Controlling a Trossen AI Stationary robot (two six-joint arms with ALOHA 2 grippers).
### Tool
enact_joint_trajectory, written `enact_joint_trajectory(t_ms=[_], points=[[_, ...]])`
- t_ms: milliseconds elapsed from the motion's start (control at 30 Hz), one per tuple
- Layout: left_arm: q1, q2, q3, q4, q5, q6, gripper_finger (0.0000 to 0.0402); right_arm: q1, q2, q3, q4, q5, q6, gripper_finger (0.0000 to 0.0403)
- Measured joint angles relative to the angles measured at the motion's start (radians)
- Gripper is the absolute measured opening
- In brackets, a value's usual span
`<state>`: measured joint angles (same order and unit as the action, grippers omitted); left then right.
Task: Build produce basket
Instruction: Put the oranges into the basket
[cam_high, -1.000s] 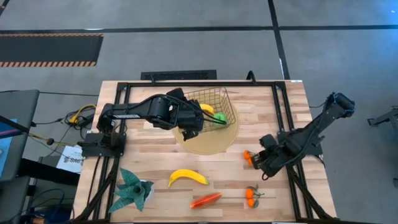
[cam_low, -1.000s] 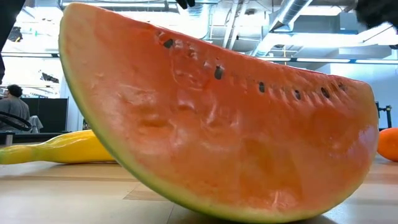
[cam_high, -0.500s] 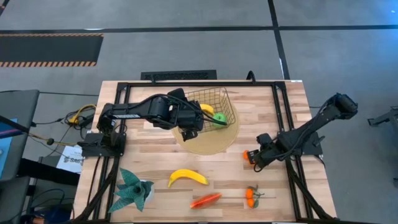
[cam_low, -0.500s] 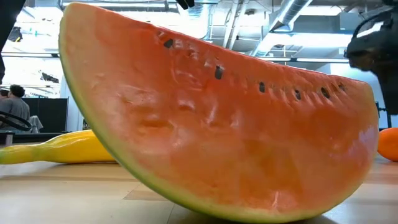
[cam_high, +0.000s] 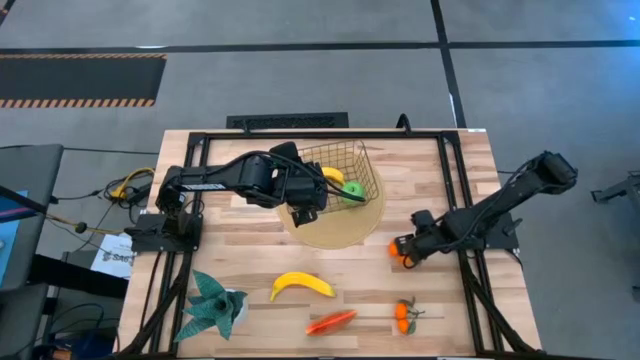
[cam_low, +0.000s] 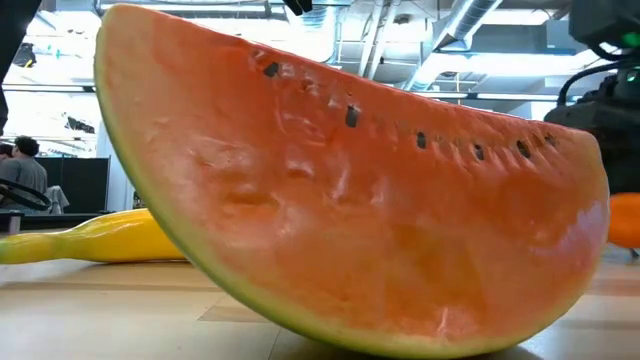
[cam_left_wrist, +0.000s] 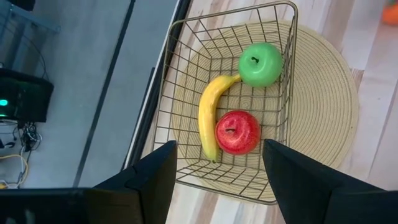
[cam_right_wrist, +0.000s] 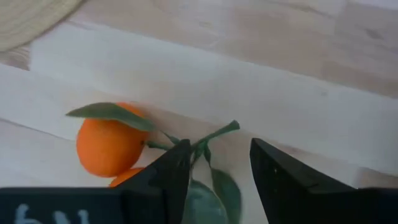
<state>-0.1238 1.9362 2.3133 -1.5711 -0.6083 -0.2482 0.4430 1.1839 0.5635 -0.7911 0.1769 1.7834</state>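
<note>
The gold wire basket stands on a round tan mat at the table's far middle. It holds a green apple, a banana and a red apple. My left gripper hovers open above the basket's near-left side. My right gripper is open, low over a tangerine cluster right of the mat. Its fingers stand on either side of the cluster's leafy stem, and the orange fruit lies beside them on the wood. My right gripper comes down at the tangerine cluster's leafy stem. One fingertip stands right at that stem, and I cannot tell whether it touches. The cluster lies on the table.
Near the front edge lie a second banana, a red-orange watermelon slice that fills the low view, another tangerine cluster and a teal spiky plant. Black frame rails run along the table's sides.
My right gripper has moved toward the table's left edge, onto the tangerine cluster right of the mat, and its arm has come into the low view at the upper right. My left gripper has kept still over the basket.
</note>
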Motion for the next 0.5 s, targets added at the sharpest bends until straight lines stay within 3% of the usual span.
enact_joint_trajectory(t_ms=[500], points=[[0.0, 0.0, 0.0, 0.0, -0.002, 0.002, 0.0224, -0.041, 0.0, -0.03, 0.146, 0.038, -0.038, 0.0153]])
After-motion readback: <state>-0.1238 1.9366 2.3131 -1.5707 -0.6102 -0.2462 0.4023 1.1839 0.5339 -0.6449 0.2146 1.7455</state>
